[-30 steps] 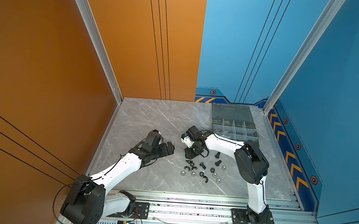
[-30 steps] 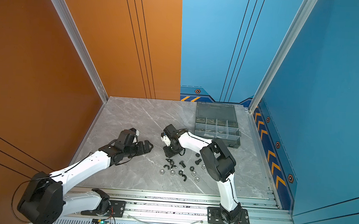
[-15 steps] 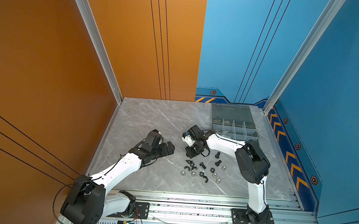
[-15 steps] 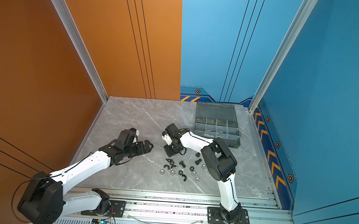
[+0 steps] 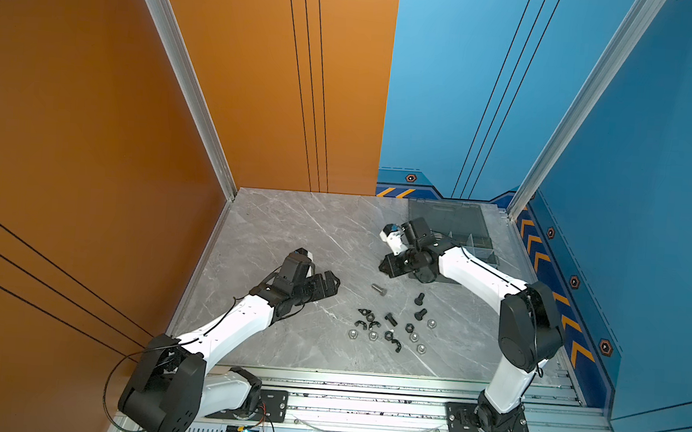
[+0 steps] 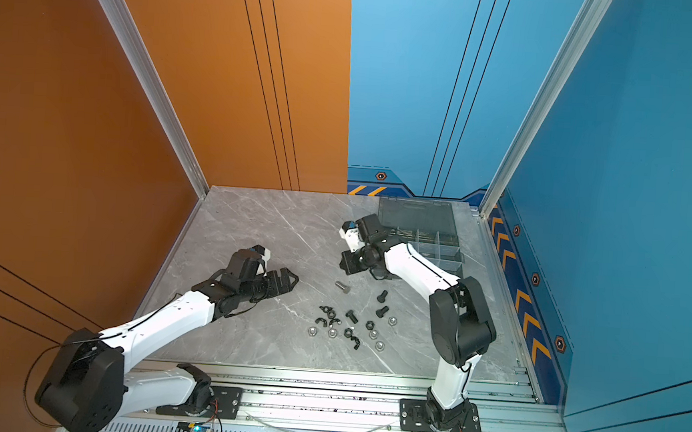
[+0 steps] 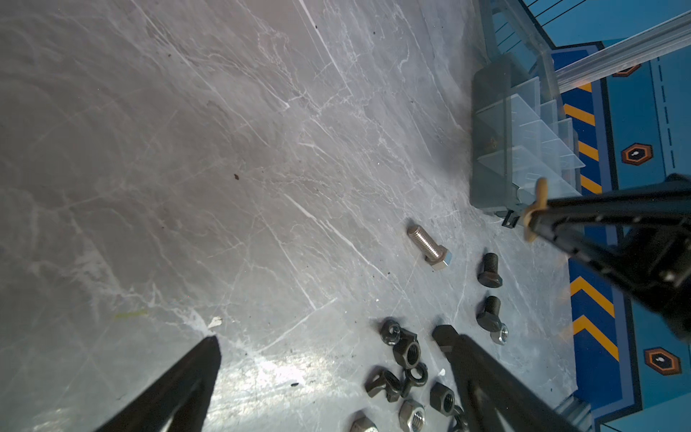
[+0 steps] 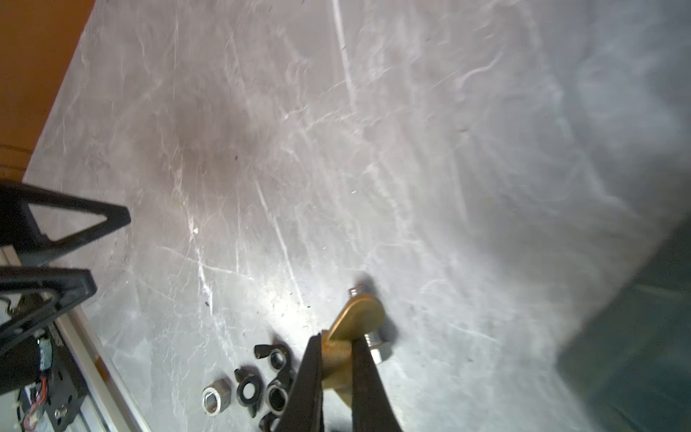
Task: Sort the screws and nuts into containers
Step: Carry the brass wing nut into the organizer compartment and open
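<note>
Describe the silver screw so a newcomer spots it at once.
Find the smoky-grey organiser box at the far right of the marble table. Nearer the rail lies a scatter of fasteners; the silver screw lies alone off its far left corner, longer than the black screws and the only bright threaded shaft.

We find both top views bright, evenly lit and sharp. In the wrist views glare whitens the counter (image 8: 284, 299), the nuts (image 8: 247, 389) cast short shadows, and the right wrist view blurs along one edge.

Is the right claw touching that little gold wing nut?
Touching. The right wrist view shows the right claw pinching the gold wing nut from both sides, with no gap between them.
</note>
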### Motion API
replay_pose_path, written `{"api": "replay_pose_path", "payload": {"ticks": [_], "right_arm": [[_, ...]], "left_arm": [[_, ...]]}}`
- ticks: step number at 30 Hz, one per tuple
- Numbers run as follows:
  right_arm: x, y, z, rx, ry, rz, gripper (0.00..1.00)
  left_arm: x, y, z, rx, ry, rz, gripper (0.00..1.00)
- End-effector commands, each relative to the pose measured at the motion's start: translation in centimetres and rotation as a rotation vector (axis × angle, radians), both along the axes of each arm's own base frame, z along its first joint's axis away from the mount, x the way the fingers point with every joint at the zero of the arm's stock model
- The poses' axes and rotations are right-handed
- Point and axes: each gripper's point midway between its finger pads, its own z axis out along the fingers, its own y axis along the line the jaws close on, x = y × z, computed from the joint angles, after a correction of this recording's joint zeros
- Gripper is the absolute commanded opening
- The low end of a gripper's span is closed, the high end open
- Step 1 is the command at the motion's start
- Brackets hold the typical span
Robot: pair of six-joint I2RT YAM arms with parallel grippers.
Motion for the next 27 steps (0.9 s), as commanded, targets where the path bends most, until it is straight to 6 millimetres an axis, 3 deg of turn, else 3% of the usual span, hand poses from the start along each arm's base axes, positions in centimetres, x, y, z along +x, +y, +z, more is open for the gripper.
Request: {"api": "replay_pose_path", "payload": {"ticks": [1, 7, 15, 27], "right_arm": [[3.4, -3.4, 1.7, 0.005, -0.034, -0.124, 0.0], [7.3, -8.5, 2.0, -0.136, -0.073, -0.268, 0.0], [9.7, -10.7, 0.7, -0.258, -0.082, -0.312, 0.0], [10.5, -13.4, -2.5, -0.351, -0.038, -0.332, 0.0]], "left_arm": [[0.0, -0.3, -0.4, -0.042, 0.012, -0.002, 0.98], [0.2, -0.5, -0.1, -0.06, 0.004, -0.002, 0.98], [0.7, -1.9, 0.4, -0.14, -0.01, -0.034, 0.98], [1.4, -3.5, 1.0, -0.221, -0.033, -0.073, 0.98]]}}
